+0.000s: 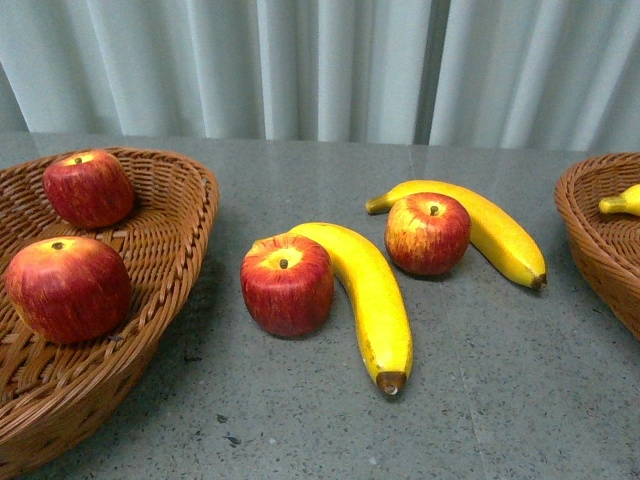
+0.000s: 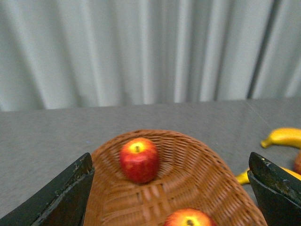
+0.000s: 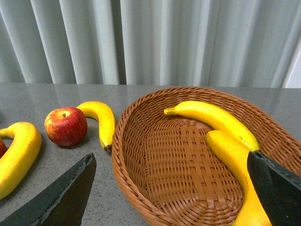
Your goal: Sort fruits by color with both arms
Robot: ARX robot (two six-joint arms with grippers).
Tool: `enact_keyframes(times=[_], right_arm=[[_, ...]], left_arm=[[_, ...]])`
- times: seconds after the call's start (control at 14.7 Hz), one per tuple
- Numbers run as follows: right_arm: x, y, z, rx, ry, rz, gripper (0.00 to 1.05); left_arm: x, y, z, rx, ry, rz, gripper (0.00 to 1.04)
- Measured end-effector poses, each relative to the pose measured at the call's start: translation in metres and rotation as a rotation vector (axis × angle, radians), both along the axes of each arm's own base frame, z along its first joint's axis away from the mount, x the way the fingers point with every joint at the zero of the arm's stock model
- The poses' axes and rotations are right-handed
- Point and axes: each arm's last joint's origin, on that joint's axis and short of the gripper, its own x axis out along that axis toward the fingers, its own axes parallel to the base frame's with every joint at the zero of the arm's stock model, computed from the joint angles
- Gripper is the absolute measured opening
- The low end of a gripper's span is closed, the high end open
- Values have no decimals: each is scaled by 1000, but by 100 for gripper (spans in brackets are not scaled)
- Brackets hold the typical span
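Left fingers (image 2: 66,197) and right fingers (image 3: 66,197) hang spread and empty over wicker baskets (image 1: 203,195). Two apples (image 1: 287,285) and two bananas (image 1: 372,300) lie on the tabletop (image 1: 500,390); smooth, probably slippery: grip apples across the middle, bananas mid-length

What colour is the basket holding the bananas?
Brown woven wicker; the basket shows best in the right wrist view.

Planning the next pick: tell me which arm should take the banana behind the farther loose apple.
Right, probably. That banana lies nearest the banana basket, which the open right claw faces. The open left claw faces the apple basket on the other side.
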Motion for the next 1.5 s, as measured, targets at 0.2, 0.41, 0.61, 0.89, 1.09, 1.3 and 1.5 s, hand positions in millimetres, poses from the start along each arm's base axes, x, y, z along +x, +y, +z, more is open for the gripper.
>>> enact_keyframes(times=[0.2,0.41,0.61,0.89,1.09,1.3,1.5], right_arm=[[0,0,0,0,0,0,98],[0,0,0,0,0,0,98],[0,0,0,0,0,0,98],[0,0,0,0,0,0,98],[0,0,0,0,0,0,98],[0,0,0,0,0,0,98],[0,0,0,0,0,0,98]], left_arm=[[56,-42,2,106,169,-287,98],[79,-77,-8,220,313,-474,98],[97,-100,-29,346,414,-590,98],[118,-109,-45,421,452,-652,98],[125,-123,-60,483,464,-713,98],[135,-127,-75,507,491,-734,98],[141,-137,-89,542,504,-766,98]])
